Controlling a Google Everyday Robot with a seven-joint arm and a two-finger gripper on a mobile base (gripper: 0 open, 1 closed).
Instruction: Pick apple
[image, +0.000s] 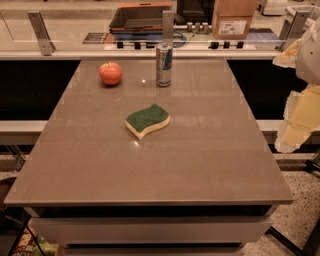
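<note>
A: Picking out the apple (110, 73) right away: far left of the brown table (165, 165), back near the far edge, red-orange, sitting on the surface with the dimple up

B: Confirmed, and just to the right of it, spotting a tall silver-and-blue can (163, 65), upright, near the apple but not touching

A: Closer to the camera, catching the sponge (147, 121), green face up over a yellow base, wavy outline, lying flat around mid-table, well apart from apple and can alike

B: Over to the gripper (299, 117): hanging past the right edge of the table, cream and yellow, tight against the right border of the view, well apart from the apple and clear of everything on the tabletop

A: Spread or pressed together?

B: Spread, wide open

A: Beyond the table, noting a low glass rail (70, 35) with a metal post (168, 27) rising right behind the can, a dark tray (140, 17) further back, and a cardboard box (232, 20) to the right of that
</note>
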